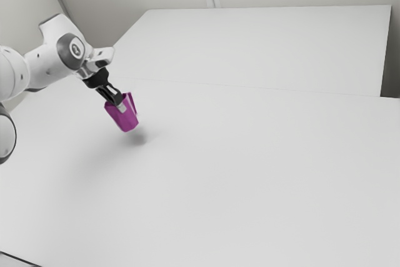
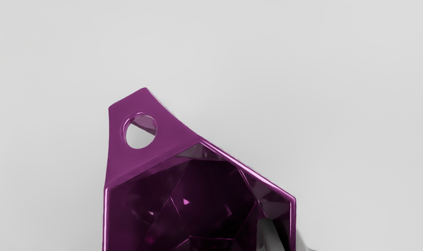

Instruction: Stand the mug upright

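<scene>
Gripping the tilted mug (image 1: 127,121), the jaws hold it apparently above the table (image 1: 250,173).

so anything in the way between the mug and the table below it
Nothing visible stands between them: the mug hangs tilted from the gripper, its wall between the jaws, with a shadow on the white table beneath.

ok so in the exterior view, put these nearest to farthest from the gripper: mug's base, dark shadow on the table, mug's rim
1. Mug's rim: right by the gripper.
2. Mug's base: at the mug's lower end.
3. Dark shadow: on the table, just past the base toward the exterior view's right.
</scene>
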Available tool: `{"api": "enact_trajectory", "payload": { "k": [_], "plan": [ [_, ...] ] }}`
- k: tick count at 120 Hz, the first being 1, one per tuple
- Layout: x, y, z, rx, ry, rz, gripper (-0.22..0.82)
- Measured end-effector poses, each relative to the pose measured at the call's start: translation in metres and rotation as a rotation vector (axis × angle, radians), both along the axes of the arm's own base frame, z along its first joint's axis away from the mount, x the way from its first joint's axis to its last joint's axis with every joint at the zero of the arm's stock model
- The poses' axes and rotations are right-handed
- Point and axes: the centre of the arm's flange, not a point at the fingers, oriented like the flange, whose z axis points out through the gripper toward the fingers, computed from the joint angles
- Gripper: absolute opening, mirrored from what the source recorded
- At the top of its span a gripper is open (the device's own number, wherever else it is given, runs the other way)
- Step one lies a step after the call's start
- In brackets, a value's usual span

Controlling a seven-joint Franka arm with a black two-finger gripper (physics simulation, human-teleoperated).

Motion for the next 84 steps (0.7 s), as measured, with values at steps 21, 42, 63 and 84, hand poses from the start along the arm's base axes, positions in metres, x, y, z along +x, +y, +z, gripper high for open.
{"api": "enact_trajectory", "payload": {
  "k": [21, 42, 63, 84],
  "plan": [
    [0.002, -0.005, -0.006, 0.096, 0.014, 0.096, -0.18],
    [-0.004, -0.01, -0.034, 0.11, 0.037, 0.215, -0.18],
    [-0.006, -0.009, -0.042, 0.108, 0.042, 0.317, -0.18],
    [-0.006, -0.009, -0.041, 0.101, 0.042, 0.389, 0.2]
  ]
}}
